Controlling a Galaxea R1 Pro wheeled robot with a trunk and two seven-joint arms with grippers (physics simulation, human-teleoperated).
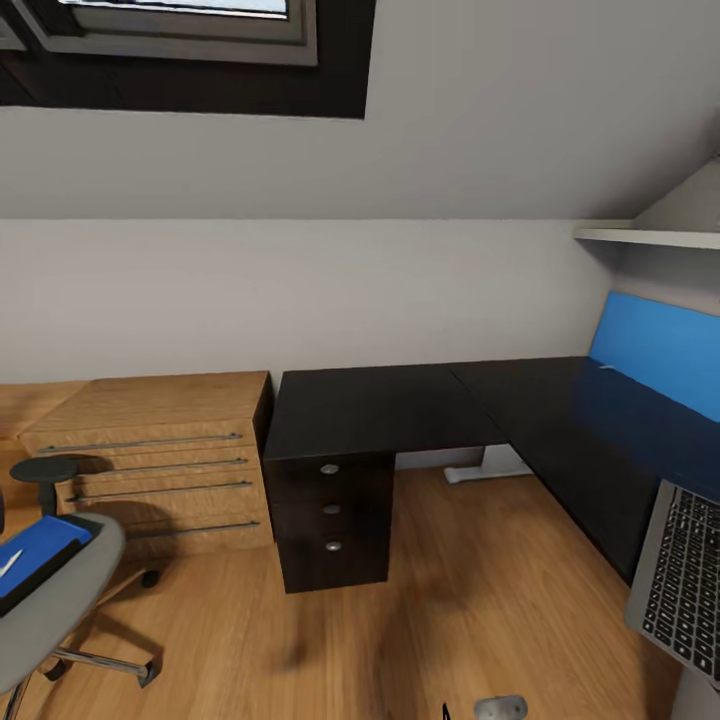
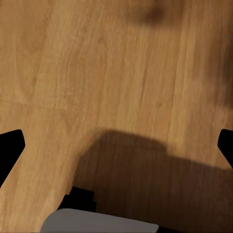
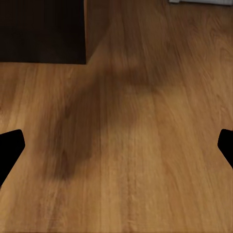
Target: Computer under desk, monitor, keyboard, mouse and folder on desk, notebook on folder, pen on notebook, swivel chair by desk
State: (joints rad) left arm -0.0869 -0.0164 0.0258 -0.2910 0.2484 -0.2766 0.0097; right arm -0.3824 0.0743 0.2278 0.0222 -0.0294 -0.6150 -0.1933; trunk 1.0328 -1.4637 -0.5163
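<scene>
Blue folder (image 1: 38,558) lies on the swivel chair (image 1: 55,600) seat at lower left of the head view; keyboard (image 1: 688,580) overhangs the black bench (image 1: 400,405) edge at right. Left gripper (image 2: 116,145) and right gripper (image 3: 116,145) are both spread wide over bare wood floor (image 1: 450,600), holding nothing.

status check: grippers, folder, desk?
Left gripper and right gripper open, empty, over floor. Folder on chair, far left. Keyboard on desk edge, right. Nothing blocking.
</scene>
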